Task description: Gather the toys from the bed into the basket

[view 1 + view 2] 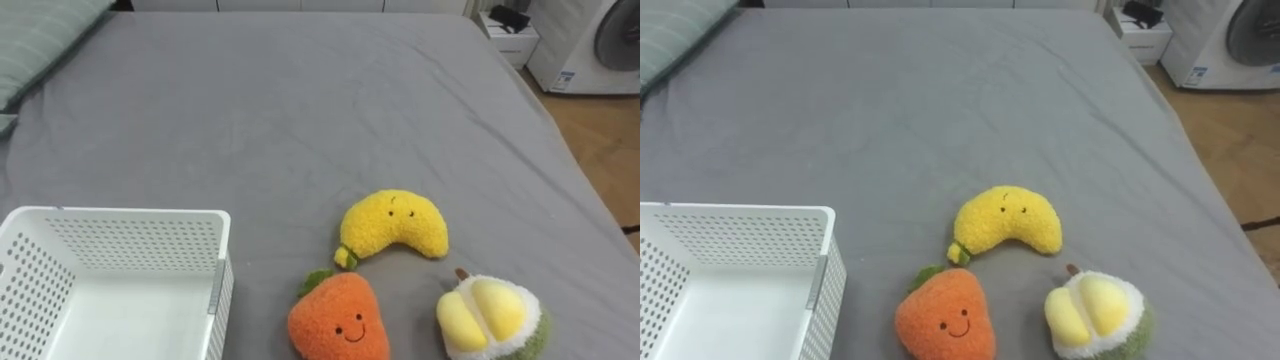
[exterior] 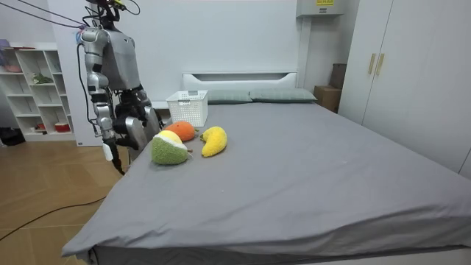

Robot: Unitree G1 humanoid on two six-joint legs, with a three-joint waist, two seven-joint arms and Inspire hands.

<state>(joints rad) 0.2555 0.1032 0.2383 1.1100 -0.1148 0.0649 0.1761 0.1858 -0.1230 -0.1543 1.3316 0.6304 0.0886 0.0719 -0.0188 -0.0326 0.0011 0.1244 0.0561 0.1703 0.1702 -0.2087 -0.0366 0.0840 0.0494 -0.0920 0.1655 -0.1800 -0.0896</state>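
Toys, nearest first: all three lie on the grey bed at the robot's edge, none in the basket.

Carrot plush: orange, fuzzy, with a green leaf tuft at its upper left and a small stitched smile. Its bottom is cut off by the frame edge.

Durian plush: right of the carrot and apart from it. A white-green shell split open over two yellow lobes, brown stem stub on top. Its lower part is also cut off.

Banana plush: just behind the other two and fully visible. A yellow crescent with both ends pointing toward the robot and a tiny face. The greenish tip at its left end is close to the carrot's leaf (touching or not, can't tell).

White perforated basket: left of the carrot, near it but apart, cropped by the left and bottom edges.

Further out there is plain sheet, then a striped grey-green pillow at the far left corner, partly cropped. Past the bed's far right corner stand a white nightstand with something dark on top (too small to identify) and a washing machine, also cropped.

Room view: the robot stands upright at the bed's side, on the room view's left, with the toys right in front of it. The right robot hand hangs low beside the mattress edge. The left robot hand merges with the dark body behind the durian. Whether either has its fingers wide or closed, I cannot tell; they are too small.
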